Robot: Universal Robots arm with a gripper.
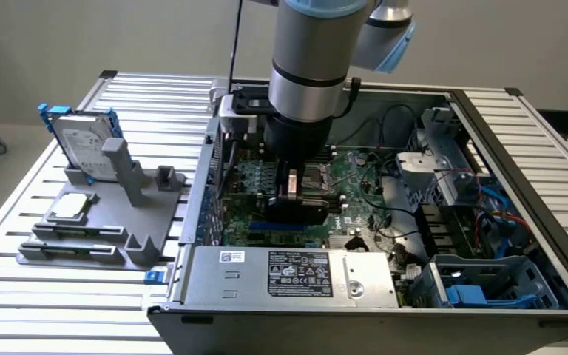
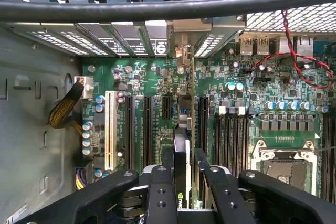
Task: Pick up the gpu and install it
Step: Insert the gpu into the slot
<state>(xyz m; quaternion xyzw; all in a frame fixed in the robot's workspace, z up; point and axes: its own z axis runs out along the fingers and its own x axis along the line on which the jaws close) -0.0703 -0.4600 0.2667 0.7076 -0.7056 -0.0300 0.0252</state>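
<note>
On the exterior view's left, the hard drive (image 1: 82,144) stands in its stand (image 1: 116,214) on the tabletop (image 1: 27,296), well apart from my work. Inside the open case (image 1: 521,133) I have the tool (image 2: 184,163) clamped on the gpu (image 2: 181,145), holding it edge-on so its lower edge faces the motherboard (image 2: 252,93). It runs parallel to the black slots (image 2: 147,124), which suits pressing it in, but I cannot tell whether it touches one.
</note>
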